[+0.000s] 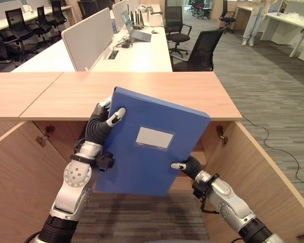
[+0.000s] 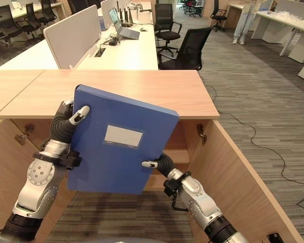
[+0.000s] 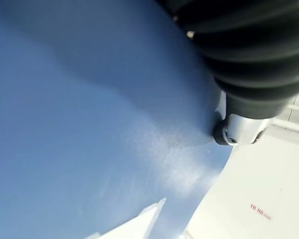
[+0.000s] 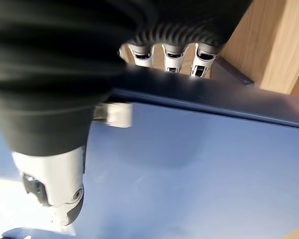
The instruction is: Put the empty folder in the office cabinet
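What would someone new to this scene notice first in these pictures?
First, the big blue folder with a pale label, held tilted in front of the open wooden cabinet. The left hand grips its upper left edge and the right hand touches its lower right edge. Beyond the cabinet top stretch white office desks with black chairs.

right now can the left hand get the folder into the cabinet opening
Probably yes. The left hand grips and the right hand touches the blue folder, tilted in front of the cabinet. Both cabinet doors stand open, and nothing visible blocks the way.
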You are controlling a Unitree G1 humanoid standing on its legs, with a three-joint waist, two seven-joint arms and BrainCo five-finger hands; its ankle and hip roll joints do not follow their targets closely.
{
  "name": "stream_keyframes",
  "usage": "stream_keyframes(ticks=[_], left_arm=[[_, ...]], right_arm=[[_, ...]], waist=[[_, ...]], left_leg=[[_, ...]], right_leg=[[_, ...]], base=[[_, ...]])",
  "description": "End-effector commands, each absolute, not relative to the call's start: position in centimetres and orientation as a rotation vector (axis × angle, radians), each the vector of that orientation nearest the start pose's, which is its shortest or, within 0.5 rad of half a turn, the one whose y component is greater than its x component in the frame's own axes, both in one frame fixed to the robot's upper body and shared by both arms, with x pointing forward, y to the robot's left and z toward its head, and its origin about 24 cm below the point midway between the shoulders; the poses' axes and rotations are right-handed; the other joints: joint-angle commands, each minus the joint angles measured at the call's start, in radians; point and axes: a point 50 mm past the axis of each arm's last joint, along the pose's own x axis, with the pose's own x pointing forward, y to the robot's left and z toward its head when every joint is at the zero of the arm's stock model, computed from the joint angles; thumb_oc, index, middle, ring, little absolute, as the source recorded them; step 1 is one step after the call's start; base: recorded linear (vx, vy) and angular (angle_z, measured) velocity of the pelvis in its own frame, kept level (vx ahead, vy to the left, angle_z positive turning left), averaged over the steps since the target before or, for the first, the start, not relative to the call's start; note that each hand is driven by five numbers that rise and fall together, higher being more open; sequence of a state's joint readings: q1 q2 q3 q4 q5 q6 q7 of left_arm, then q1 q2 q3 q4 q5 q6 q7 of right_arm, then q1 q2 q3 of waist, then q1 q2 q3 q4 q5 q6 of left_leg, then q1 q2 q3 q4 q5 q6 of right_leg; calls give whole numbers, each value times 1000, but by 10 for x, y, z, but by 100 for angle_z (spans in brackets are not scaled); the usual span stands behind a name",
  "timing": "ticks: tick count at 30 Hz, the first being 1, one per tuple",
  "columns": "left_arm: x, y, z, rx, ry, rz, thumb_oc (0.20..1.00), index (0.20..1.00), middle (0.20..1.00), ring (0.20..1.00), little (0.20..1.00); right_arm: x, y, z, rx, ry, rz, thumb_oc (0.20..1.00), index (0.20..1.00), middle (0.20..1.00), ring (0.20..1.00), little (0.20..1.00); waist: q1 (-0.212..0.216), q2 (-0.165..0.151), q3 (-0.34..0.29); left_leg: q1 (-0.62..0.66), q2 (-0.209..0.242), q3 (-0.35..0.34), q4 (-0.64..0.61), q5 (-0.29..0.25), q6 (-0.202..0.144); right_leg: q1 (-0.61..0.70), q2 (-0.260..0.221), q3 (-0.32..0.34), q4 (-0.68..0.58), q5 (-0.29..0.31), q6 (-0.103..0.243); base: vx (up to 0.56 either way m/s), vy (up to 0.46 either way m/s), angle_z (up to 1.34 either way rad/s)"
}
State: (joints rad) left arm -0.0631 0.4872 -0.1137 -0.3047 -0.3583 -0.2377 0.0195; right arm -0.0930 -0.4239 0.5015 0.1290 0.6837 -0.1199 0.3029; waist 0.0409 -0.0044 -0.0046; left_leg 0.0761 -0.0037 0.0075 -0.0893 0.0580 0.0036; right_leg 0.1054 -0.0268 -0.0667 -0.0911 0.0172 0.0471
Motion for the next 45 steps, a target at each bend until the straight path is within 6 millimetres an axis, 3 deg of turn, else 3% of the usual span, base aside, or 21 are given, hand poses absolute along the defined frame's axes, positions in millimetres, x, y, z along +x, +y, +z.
stream_keyframes(ticks=[1,5,9,10,11,17,24,31,32,34,40,45], left_arm=[[255,186,177,143,-658,-180,200,200,200,200,200],[257,182,176,111,-652,-195,200,200,200,200,200],[255,163,175,-18,-641,-313,200,200,200,200,200],[255,157,173,-70,-624,-351,200,200,200,200,200],[253,150,172,-112,-614,-394,200,200,200,200,200],[249,113,159,-391,-495,-595,200,200,200,200,200],[247,94,155,-521,-432,-689,200,200,200,200,200],[247,84,135,-617,-292,-729,200,200,200,200,200],[248,84,132,-624,-271,-723,432,432,432,432,432],[248,81,116,-673,-170,-714,1000,1000,1000,1000,1000],[247,94,92,-705,-48,-642,1000,1000,1000,1000,1000],[239,114,58,-781,68,-496,1000,1000,1000,1000,1000]], right_arm=[[257,-101,55,250,-35,738,1000,1000,1000,1000,1000],[258,-102,55,254,-36,729,1000,1000,1000,1000,1000],[261,-97,58,290,-51,719,1000,1000,1000,1000,1000],[262,-94,58,302,-50,720,868,868,868,868,868],[261,-92,57,322,-48,715,200,200,200,200,200],[252,-69,47,590,12,724,200,200,200,200,200],[236,-51,33,776,95,745,200,200,200,200,200],[224,-49,15,936,173,658,200,200,200,200,200],[222,-48,12,965,185,650,200,200,200,200,200],[217,-47,3,1060,229,594,200,200,200,200,200],[203,-62,-19,1172,291,448,200,200,200,200,200],[184,-91,-48,1236,348,204,200,200,200,200,200]], waist=[[5,-68,-36],[3,-69,-36],[-1,-69,-35],[-2,-69,-34],[-3,-68,-33],[-16,-64,-24],[-28,-59,-17],[-42,-50,-13],[-44,-49,-12],[-48,-45,-9],[-56,-41,-6],[-67,-38,-2]], left_leg=[[40,-39,-19,2,-122,16],[40,-38,-18,2,-123,14],[37,-37,-18,2,-122,14],[37,-37,-19,2,-121,14],[37,-37,-19,2,-121,14],[33,-37,-19,2,-119,16],[33,-36,-15,2,-119,14],[34,-34,-12,2,-119,11],[34,-33,-12,2,-119,10],[34,-31,-10,2,-118,8],[33,-28,-10,2,-116,3],[32,-27,-11,2,-115,-1]], right_leg=[[-16,-18,24,4,-9,33],[-16,-17,23,4,-10,34],[-19,-17,22,4,-8,34],[-20,-17,22,4,-8,33],[-20,-17,22,4,-7,33],[-24,-16,26,4,-3,32],[-26,-14,26,4,-1,32],[-27,-12,27,4,-3,33],[-27,-12,27,4,-4,33],[-27,-10,24,4,-3,33],[-30,-7,20,4,-2,35],[-31,-7,17,4,-3,38]], base=[[0,0,0],[0,0,0],[0,0,0],[0,0,0],[0,0,0],[0,0,0],[0,0,0],[-2,-1,-1],[0,0,0],[0,0,0],[0,0,0],[0,0,0]])
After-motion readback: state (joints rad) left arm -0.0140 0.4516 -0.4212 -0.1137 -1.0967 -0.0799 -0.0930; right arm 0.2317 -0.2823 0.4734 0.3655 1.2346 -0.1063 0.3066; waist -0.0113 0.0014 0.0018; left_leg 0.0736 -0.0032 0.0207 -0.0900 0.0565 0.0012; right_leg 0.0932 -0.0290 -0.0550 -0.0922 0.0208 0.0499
